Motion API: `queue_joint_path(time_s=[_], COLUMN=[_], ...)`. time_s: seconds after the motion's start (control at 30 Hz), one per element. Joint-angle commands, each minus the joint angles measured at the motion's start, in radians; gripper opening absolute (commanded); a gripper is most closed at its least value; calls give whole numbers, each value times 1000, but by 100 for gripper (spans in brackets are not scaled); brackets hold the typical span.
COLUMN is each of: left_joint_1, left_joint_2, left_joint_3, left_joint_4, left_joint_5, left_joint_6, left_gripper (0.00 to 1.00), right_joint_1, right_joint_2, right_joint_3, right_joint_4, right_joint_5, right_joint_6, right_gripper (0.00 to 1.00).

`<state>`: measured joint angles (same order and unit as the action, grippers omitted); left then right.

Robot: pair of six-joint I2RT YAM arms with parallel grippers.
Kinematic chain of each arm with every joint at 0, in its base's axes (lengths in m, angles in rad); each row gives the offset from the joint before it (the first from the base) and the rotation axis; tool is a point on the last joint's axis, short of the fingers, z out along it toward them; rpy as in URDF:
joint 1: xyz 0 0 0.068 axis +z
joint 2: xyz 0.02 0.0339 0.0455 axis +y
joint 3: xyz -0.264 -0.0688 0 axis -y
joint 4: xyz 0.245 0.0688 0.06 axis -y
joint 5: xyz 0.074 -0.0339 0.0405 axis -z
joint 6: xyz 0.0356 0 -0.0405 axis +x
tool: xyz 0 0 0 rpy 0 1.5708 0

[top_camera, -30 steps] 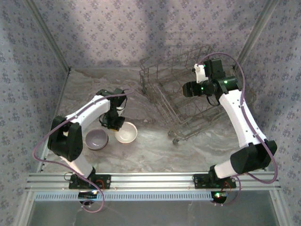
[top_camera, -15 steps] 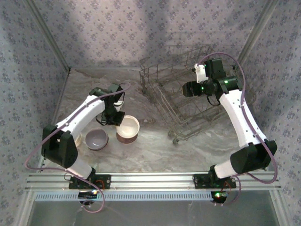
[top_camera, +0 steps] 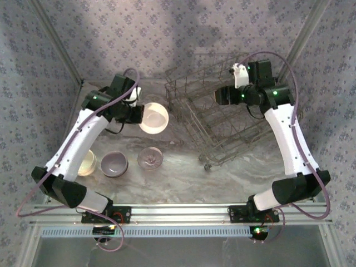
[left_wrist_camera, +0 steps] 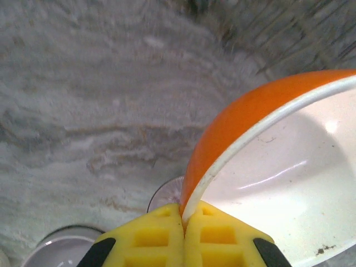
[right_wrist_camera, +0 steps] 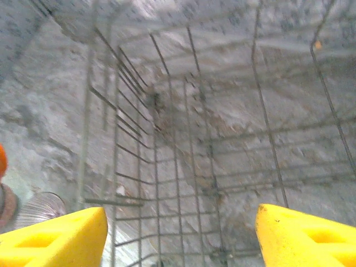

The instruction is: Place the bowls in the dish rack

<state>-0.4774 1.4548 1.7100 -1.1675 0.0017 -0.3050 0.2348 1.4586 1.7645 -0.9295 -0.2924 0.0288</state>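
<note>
The left gripper is clamping the orange bowl by its rim, raised for loading; the right gripper is hovering open over the dish rack.

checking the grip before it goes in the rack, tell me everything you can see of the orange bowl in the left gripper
The round orange bowl is glossy orange outside and white inside, with a pale rim and a few dark specks inside; it looks like glazed ceramic. The left gripper is shut on its rim, a yellow pad on each side. It hangs above the marbled grey table, inside facing the overhead camera, left of the grey wire dish rack, touching only the pads.
</note>
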Motion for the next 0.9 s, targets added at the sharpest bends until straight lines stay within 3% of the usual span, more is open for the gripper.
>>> queue_joint_path(time_s=[0.0,0.33,0.53,0.87], left_joint_1=[-24,-166,-218,-256], left_joint_2=[-6,152,202,252], left_joint_3=[113,431,503,573], left_joint_4=[23,-8,-6,-46], left_joint_5=[-41,-211,-269,-275], left_joint_6=[-25,-14,-13,-17], left_gripper=[0,0,0,0], right_joint_1=[48,263,310,357], right_joint_2=[6,132,155,179], right_joint_3=[97,322,327,309], right_joint_4=[-31,-75,-73,-74], right_joint_5=[-94,-129,-101,39], right_joint_6=[18,5,17,34], right_gripper=[71,70,69,61])
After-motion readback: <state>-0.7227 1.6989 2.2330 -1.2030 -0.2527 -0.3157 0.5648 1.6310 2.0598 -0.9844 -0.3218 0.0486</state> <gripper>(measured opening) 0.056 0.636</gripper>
